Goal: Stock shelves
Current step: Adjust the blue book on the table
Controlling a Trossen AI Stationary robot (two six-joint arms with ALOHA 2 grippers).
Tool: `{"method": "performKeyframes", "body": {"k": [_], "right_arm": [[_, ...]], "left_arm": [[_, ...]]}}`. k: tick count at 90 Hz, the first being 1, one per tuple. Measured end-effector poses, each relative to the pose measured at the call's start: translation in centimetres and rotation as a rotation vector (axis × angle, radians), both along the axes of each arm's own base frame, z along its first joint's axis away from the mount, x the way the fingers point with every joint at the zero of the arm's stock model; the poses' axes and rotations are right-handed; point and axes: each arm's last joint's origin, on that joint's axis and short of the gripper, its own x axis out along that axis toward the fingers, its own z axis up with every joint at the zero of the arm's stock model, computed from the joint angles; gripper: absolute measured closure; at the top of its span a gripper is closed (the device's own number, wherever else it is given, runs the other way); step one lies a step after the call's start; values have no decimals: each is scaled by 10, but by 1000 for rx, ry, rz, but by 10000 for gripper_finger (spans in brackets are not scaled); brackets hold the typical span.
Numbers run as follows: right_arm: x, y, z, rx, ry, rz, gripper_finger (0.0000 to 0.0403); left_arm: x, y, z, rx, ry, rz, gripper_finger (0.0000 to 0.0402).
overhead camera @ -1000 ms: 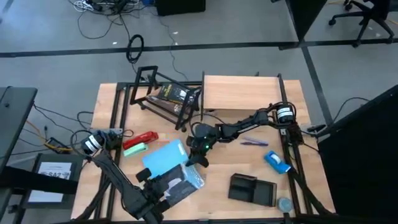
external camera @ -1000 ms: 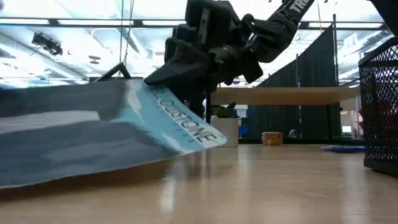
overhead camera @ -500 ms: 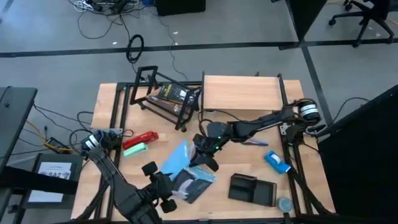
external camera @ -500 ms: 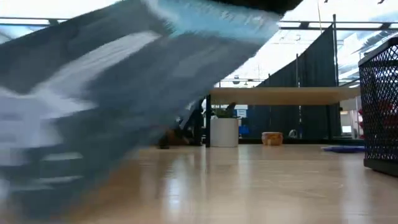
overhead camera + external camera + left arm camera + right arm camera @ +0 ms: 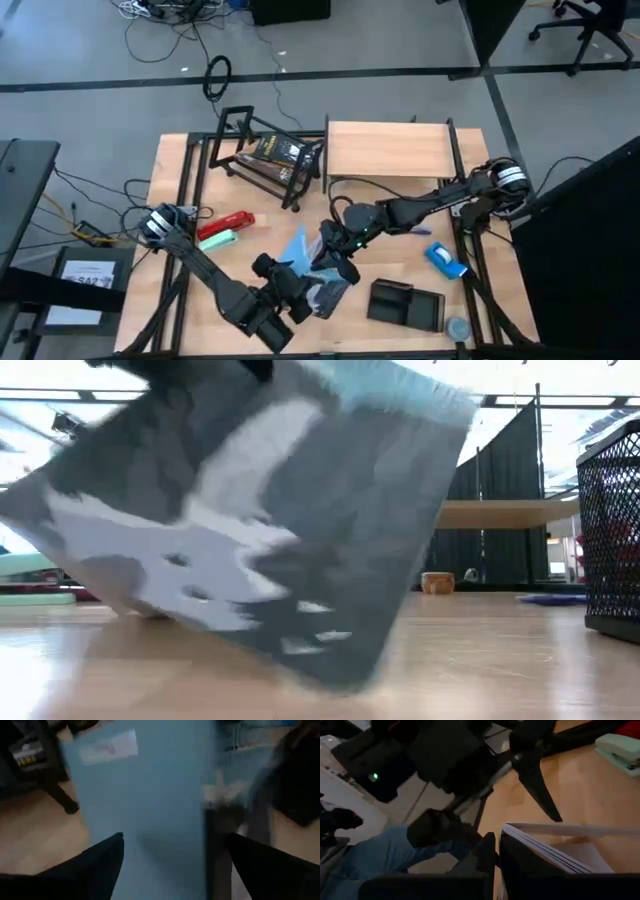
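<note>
The right gripper (image 5: 335, 268) is pinching the blue book's (image 5: 300, 262) edge, well in front of the wood-topped shelf (image 5: 387, 148); the left gripper (image 5: 283, 290), fingers spread, is flanking it.

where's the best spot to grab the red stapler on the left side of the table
Grip the red stapler across its narrow width near the middle, coming straight down from above. It lies flat on the table, long axis running left to right, with a green stapler close along its near side, so jaws set across the width probably need care on that side.
</note>
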Motion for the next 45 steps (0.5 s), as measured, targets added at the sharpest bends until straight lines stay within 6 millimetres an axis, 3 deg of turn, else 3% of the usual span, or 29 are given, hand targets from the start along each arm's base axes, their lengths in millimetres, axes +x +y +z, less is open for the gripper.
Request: {"method": "performKeyframes", "body": {"k": [7,15,35,45], "right_arm": [[0,0,0,-1,0,-3,403],[0,1,0,-1,-3,1,403],[-3,8,8,-16,-69,29,403],[-14,13,24,-34,-121,59,403]], "left_arm": [[2,5,-7,-15,31,7,87],[6,7,-7,-19,41,-7,138],[10,5,2,22,72,-89,370],[12,1,14,19,61,-110,392]]}}
